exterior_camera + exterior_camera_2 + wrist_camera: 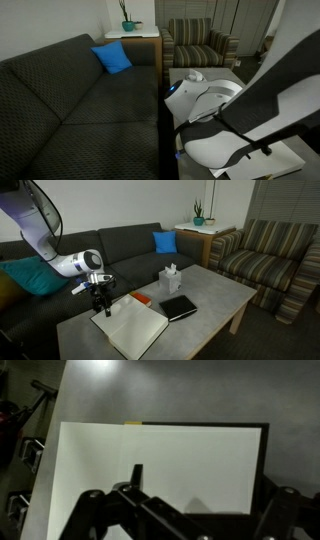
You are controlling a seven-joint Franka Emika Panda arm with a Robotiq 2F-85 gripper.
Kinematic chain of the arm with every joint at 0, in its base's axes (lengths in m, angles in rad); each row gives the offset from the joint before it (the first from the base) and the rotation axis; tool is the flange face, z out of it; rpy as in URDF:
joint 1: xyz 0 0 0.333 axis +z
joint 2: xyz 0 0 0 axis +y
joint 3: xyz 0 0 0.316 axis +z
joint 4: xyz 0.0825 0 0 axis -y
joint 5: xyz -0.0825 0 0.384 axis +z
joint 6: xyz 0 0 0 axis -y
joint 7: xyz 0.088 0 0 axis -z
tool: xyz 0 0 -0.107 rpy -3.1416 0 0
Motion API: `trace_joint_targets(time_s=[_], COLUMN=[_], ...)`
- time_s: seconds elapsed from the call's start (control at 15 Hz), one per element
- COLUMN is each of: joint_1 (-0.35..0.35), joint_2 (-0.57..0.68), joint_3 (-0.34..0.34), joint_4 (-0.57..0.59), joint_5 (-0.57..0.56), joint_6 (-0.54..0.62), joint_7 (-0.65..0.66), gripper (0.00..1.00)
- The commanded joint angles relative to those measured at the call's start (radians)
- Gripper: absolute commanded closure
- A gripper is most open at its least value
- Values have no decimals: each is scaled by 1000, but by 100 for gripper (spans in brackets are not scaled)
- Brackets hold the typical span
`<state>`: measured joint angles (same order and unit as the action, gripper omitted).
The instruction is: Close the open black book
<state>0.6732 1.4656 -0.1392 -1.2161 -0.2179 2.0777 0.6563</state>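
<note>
The black book (130, 328) lies open on the grey table (215, 302), its plain white pages facing up at the near left corner. In the wrist view its white pages (160, 465) fill the middle, with the black cover along the right edge and a yellow strip at the top edge. My gripper (100, 306) hangs just above the book's far left edge. In the wrist view the gripper (200, 488) is open and empty, its fingers spread over the page. In the exterior view filled by my arm (250, 100), the book is partly hidden.
A smaller closed black book (180, 307) and a red-orange book (140, 299) lie beside the open book. A tissue box (171, 280) stands behind them. A dark sofa (130, 245) with a blue cushion (165, 242) lies behind the table, and a striped armchair (275, 265) beside it.
</note>
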Motion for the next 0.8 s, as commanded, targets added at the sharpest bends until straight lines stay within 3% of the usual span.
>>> trace_joint_targets(time_s=[0.0, 0.33, 0.73], joint_1=[70, 128, 112], joint_2=[-46, -76, -71], joint_3=[-55, -120, -172], joint_4=[-23, -34, -50], joint_5=[-50, -82, -71], joint_6=[-85, -169, -134], joint_7=[40, 78, 86], gripper=[0, 0, 0])
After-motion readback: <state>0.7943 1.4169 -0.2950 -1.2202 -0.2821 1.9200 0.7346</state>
